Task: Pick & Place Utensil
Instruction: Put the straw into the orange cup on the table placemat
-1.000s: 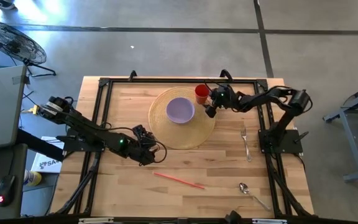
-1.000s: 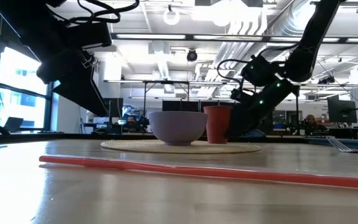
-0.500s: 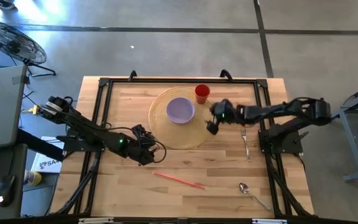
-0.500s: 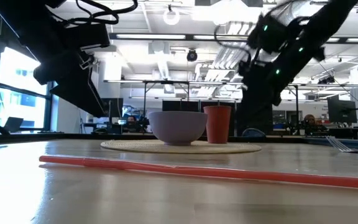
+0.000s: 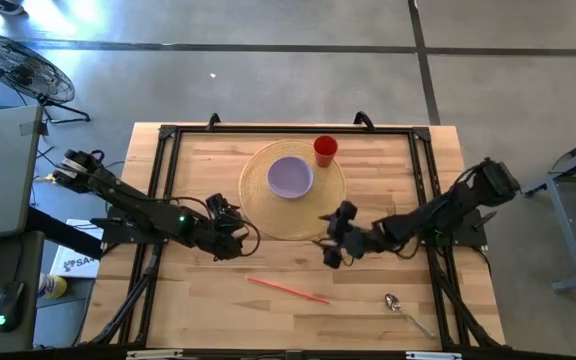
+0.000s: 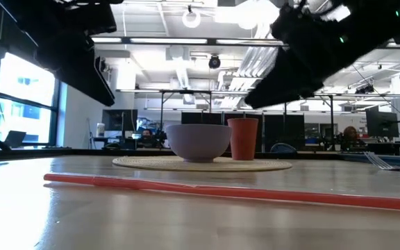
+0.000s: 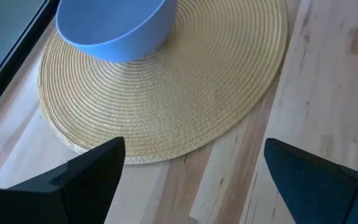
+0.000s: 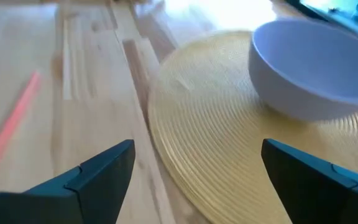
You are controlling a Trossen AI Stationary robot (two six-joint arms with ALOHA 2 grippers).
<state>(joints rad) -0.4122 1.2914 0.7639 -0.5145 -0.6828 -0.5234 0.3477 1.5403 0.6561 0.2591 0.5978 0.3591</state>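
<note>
A red straw [image 5: 288, 290] lies flat on the wood table near the near edge; it also shows in the low view [image 6: 221, 189] and the right wrist view [image 8: 11, 124]. A metal spoon [image 5: 405, 310] lies at the near right. The fork [image 6: 386, 163] rests at the right, mostly under my right arm in the high view. My right gripper [image 5: 333, 245] hangs open above the table at the woven mat's near-right rim [image 8: 197, 180]. My left gripper [image 5: 230, 232] is open at the mat's near-left rim [image 7: 194, 180]. Neither touches anything.
A lavender bowl [image 5: 290, 177] sits on the round woven mat [image 5: 298, 215]. A red cup [image 5: 325, 150] stands at the mat's far-right rim. A black frame [image 5: 168, 140] borders the table. Bare wood lies between the straw and the mat.
My right gripper has swung from beside the red cup toward the table's near edge and slightly left, passing over the mat's right side to its near-right rim. The left arm has shifted a little. The straw, the bowl and the cup have stayed where they were.
</note>
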